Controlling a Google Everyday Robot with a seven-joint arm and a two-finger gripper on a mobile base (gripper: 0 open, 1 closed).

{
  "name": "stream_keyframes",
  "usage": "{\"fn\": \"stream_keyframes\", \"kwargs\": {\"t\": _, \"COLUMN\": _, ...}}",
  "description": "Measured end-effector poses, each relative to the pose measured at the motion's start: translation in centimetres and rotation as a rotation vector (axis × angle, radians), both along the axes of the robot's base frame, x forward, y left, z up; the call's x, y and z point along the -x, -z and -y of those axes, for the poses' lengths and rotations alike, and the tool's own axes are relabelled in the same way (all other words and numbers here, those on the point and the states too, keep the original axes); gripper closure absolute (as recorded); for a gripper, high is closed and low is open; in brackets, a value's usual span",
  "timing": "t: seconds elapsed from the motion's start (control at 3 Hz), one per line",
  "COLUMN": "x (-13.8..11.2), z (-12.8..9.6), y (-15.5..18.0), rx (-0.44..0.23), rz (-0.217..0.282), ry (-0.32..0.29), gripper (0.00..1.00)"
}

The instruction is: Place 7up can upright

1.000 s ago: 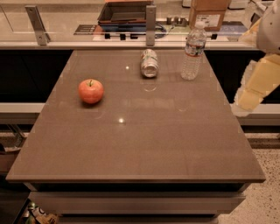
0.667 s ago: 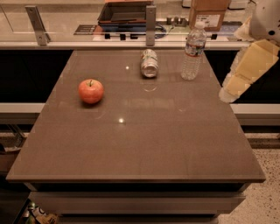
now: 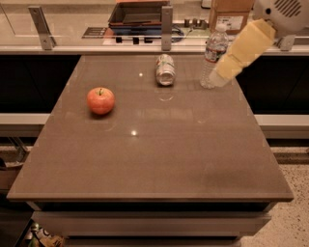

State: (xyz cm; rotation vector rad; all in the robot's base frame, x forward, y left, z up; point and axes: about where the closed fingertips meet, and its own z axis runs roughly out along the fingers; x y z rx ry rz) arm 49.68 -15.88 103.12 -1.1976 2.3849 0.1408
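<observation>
The 7up can (image 3: 165, 70) lies on its side at the far middle of the brown table (image 3: 154, 159), its shiny end facing the camera. My gripper (image 3: 219, 77) comes in from the top right on a pale yellow arm. It hovers over the table's far right part, in front of the water bottle and well to the right of the can. It holds nothing that I can see.
A clear plastic water bottle (image 3: 215, 50) stands upright right of the can, partly covered by my arm. A red apple (image 3: 101, 100) rests on the left side. Behind the table runs a counter with a dark tray (image 3: 137, 14) and a cardboard box (image 3: 231, 12).
My arm has swung left from the table's right edge to in front of the water bottle. The can, apple and bottle have not moved.
</observation>
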Motion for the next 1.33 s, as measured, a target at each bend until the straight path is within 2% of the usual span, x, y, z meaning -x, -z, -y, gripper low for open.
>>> {"fn": "stream_keyframes", "kwargs": {"t": 0.33, "x": -2.0, "z": -1.7, "y": -0.2, "rx": 0.048, "rz": -0.031, "ry": 0.125, "gripper": 0.0}}
{"fn": "stream_keyframes", "kwargs": {"t": 0.67, "x": -4.6, "z": -2.5, "y": 0.3, "rx": 0.102, "rz": -0.03, "ry": 0.273, "gripper": 0.0}}
{"fn": "stream_keyframes", "kwargs": {"t": 1.0, "x": -5.3, "z": -2.4, "y": -0.2, "rx": 0.082, "rz": -0.014, "ry": 0.362, "gripper": 0.0}}
{"fn": "stream_keyframes", "kwargs": {"t": 1.33, "x": -5.3, "z": -2.5, "y": -0.3, "rx": 0.077, "rz": -0.008, "ry": 0.36, "gripper": 0.0}}
